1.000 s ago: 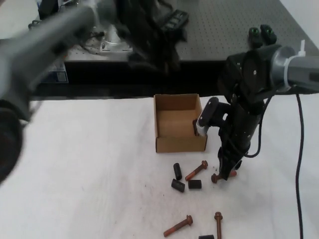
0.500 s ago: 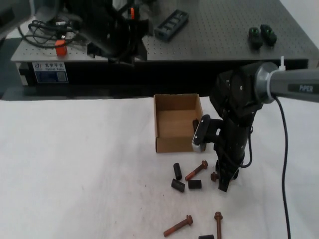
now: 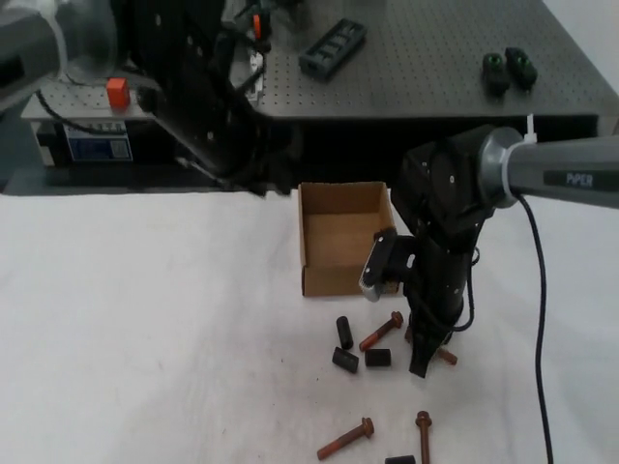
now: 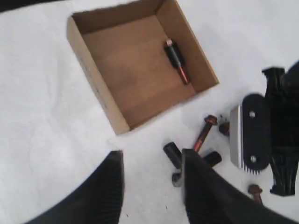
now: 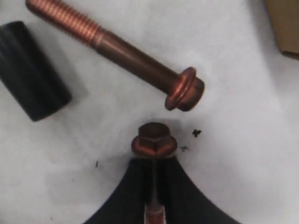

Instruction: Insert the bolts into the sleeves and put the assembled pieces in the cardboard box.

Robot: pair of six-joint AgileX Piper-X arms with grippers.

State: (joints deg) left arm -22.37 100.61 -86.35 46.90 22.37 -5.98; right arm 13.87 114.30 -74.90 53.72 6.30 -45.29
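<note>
Coppery metal bolt (image 5: pixel 153 141) (head faintly glossy), smooth matt sleeve (image 5: pixel 32 70), matt cardboard box (image 4: pixel 91 74), soft felt-like cloth (image 3: pixel 145 338)

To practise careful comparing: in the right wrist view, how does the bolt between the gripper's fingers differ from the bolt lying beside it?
The held bolt sits clamped in the right gripper; the loose bolt lies free on the white cloth. The held bolt shows mostly its hex head, its shank largely hidden between the fingers; the loose bolt shows its whole length, thread included. Both are coppery flanged bolts, and their heads lie close together.
</note>
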